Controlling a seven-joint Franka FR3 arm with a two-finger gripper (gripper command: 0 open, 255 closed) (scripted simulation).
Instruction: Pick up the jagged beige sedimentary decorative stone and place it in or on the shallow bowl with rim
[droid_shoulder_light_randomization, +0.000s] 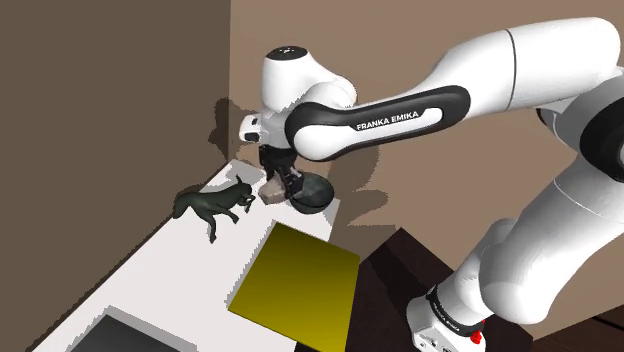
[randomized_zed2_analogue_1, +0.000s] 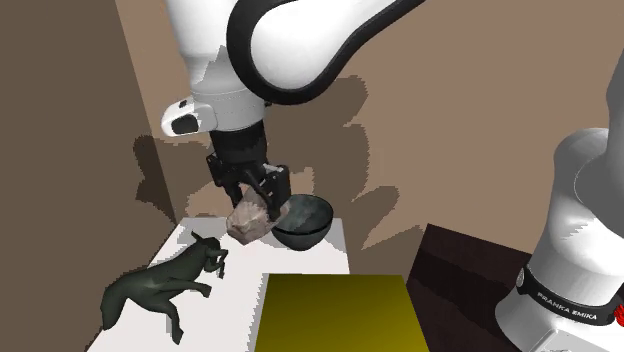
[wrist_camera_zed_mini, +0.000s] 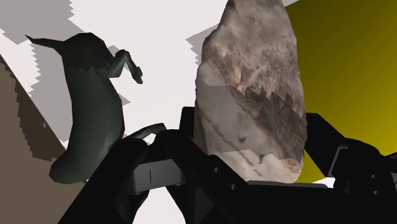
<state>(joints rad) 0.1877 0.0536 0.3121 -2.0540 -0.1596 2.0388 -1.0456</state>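
Note:
My black gripper (randomized_zed2_analogue_1: 254, 198) is shut on the jagged beige-and-grey stone (randomized_zed2_analogue_1: 250, 222), which hangs just over the white tabletop (randomized_zed2_analogue_1: 240, 290). The dark shallow bowl (randomized_zed2_analogue_1: 303, 220) stands right beside the stone, toward the second exterior view's right, by the back wall. In the shoulder view the stone (droid_shoulder_light_randomization: 272, 188) sits under the gripper (droid_shoulder_light_randomization: 284, 181), just left of the bowl (droid_shoulder_light_randomization: 312, 192). In the wrist view the stone (wrist_camera_zed_mini: 248, 83) is clasped between both fingers (wrist_camera_zed_mini: 159, 173) and reaches well past their tips.
A dark green dog figurine (randomized_zed2_analogue_1: 160, 285) lies on the table at the stone's other side from the bowl. A flat yellow square (droid_shoulder_light_randomization: 297, 283) lies nearer the stand. Brown walls close in behind the bowl. A dark rectangle (droid_shoulder_light_randomization: 115, 335) sits at the table's near end.

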